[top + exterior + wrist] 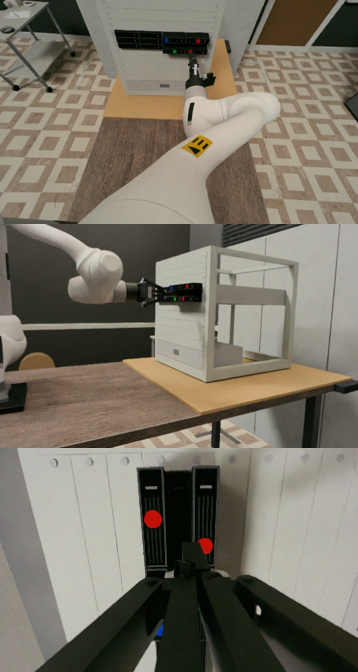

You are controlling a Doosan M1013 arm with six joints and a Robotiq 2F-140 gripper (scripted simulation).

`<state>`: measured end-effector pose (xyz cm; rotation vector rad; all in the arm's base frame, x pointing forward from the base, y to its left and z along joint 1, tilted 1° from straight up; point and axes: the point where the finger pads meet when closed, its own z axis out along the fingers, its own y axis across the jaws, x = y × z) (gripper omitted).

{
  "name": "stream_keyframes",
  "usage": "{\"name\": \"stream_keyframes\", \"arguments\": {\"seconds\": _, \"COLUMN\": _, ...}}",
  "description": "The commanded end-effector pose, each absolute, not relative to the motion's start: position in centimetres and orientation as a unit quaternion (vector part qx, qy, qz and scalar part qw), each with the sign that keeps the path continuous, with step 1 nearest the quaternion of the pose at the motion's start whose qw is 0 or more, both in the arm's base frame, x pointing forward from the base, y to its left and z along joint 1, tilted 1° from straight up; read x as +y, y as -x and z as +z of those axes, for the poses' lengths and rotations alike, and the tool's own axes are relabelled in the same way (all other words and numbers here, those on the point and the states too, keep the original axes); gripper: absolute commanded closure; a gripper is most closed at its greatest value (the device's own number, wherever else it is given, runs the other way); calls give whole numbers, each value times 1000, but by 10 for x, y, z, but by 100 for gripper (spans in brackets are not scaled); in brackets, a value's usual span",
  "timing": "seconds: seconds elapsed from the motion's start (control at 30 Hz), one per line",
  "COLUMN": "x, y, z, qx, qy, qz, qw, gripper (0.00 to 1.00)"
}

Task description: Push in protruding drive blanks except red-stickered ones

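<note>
The white rack [161, 18] [182, 326] [75, 523] stands on a tan board [134, 105] [239, 392]. Black drive blanks fill a band across its front. Four at the right stick out: one with a blue sticker [166, 40] [170, 287], one with a green sticker [174, 51] [174, 299], and two with red stickers [197, 41] [190, 51] [187, 285] [182, 298] [153, 518] [205, 545]. The plain blanks on the left [137, 39] sit further in. My gripper [191, 57] [163, 295] [190, 556] is shut and empty, its tip close in front of the sticker blanks, near the lower row. I cannot tell if it touches.
The board lies on a wooden table [134, 156] [75, 403]. A grey panel with a small handle [164, 85] [176, 352] is at the rack's bottom. A metal cart [27, 36] stands on the floor at the far left.
</note>
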<state>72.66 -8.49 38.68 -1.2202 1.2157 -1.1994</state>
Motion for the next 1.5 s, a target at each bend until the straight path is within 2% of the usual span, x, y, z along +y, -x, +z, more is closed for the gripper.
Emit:
{"name": "stream_keyframes", "arguments": {"seconds": 0.0, "x": -85, "y": -727, "z": 388, "qx": 502, "qy": 504, "qz": -496, "qw": 498, "gripper": 90}}
{"name": "stream_keyframes", "arguments": {"seconds": 0.3, "x": -80, "y": -726, "z": 387, "qx": 502, "qy": 504, "qz": -496, "qw": 498, "gripper": 90}}
{"name": "stream_keyframes", "arguments": {"seconds": 0.87, "x": -9, "y": -721, "z": 371, "qx": 502, "qy": 504, "qz": -496, "qw": 498, "gripper": 90}}
{"name": "stream_keyframes", "arguments": {"seconds": 1.17, "x": -3, "y": -721, "z": 370, "qx": 502, "qy": 504, "qz": -496, "qw": 498, "gripper": 90}}
{"name": "stream_keyframes", "arguments": {"seconds": 1.47, "x": -2, "y": -758, "z": 369, "qx": 502, "qy": 504, "qz": -496, "qw": 498, "gripper": 90}}
